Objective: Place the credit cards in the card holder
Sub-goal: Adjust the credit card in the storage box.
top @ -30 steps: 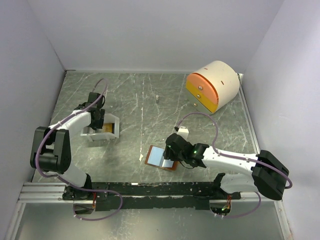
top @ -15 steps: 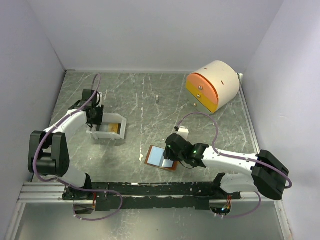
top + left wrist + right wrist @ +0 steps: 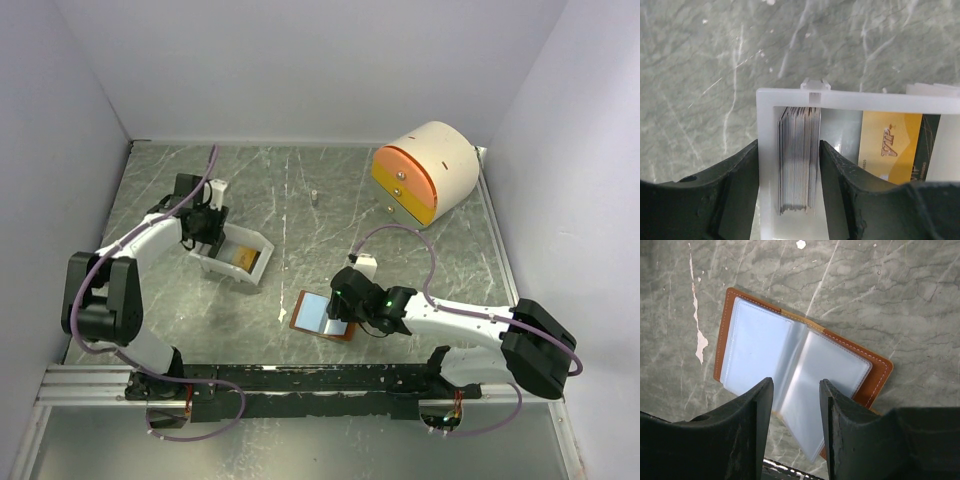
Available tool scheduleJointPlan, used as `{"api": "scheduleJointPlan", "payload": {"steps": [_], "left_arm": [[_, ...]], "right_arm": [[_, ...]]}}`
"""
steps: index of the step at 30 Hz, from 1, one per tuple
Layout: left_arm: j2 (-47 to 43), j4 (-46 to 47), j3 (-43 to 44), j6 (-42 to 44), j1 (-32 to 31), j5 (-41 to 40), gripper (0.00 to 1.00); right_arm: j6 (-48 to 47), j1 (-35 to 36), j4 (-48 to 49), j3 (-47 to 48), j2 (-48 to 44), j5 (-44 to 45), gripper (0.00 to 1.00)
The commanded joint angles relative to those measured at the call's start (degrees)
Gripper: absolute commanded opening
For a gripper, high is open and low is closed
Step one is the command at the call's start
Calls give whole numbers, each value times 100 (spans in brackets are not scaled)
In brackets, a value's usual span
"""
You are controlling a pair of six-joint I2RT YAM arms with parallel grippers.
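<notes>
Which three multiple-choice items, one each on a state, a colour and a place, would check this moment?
1. The card holder is: A. lying open, pockets facing up; B. folded shut; C. standing on edge.
2. Its outer rim is: A. black; B. green; C. brown.
3. The gold card sits: A. in the card holder; B. in the white tray; C. nowhere in view.

Answers:
1. A: the right wrist view shows both pale pocket pages spread flat.
2. C: a brown stitched border frames the pockets.
3. B: the left wrist view shows it inside the tray's frame, beside the stack of silver-grey cards.
</notes>
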Motion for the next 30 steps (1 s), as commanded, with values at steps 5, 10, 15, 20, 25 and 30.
{"api": "scheduleJointPlan", "payload": {"steps": [5, 10, 15, 20, 25, 30], "left_arm": [[490, -134, 339, 32, -548, -641, 72], [266, 42, 200, -151, -665, -1101, 79], [71, 133, 203, -221, -664, -1452, 77], [126, 80, 267, -29, -657, -1360, 65], [251, -34, 208, -76, -662, -1235, 62], [277, -124, 209, -146, -665, -1548, 74]], "right_arm": [[58, -19, 45, -89, -98, 102, 42], [57, -19, 56, -58, -68, 82, 42], [64, -18, 57, -67, -63, 71, 42], [68, -19, 55, -59, -63, 76, 42], [79, -18, 63, -51, -37, 78, 42], [61, -19, 94, -48, -27, 58, 42]]}}
